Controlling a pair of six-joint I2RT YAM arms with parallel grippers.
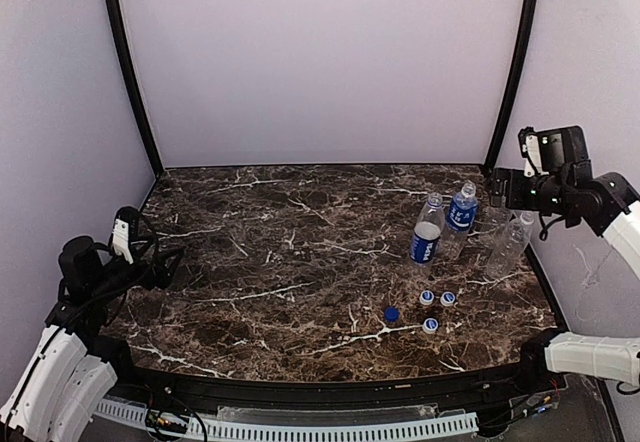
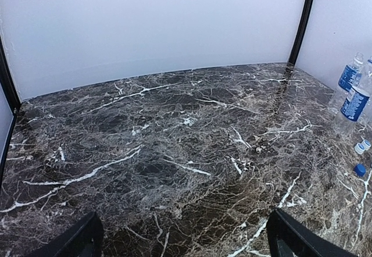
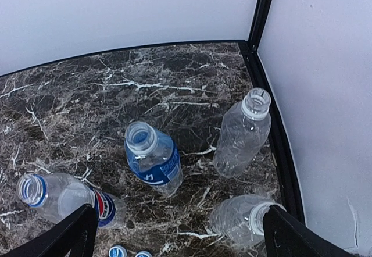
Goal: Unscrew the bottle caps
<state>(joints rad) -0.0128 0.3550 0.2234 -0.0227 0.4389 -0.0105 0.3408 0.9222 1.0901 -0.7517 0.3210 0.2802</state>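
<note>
Four bottles upright at the far right of the dark marble tabletop, close to the right wall, every neck open. One blue-labelled bottle nearest the middle of the tabletop, a second blue-labelled bottle just behind it to the right. Closer to the wall, one plain bottle and another plain bottle, both clear and unlabelled.

Four caps loose on the tabletop, just on the near side of the bottles, none on a neck. A blue cap furthest left, three white-and-blue caps clustered just beside it.

Right pincer raised above the bottles, fingers spread wide, pinching nothing. Left pincer low at the left edge of the tabletop, well apart from bottles and caps, likewise spread wide and empty.
</note>
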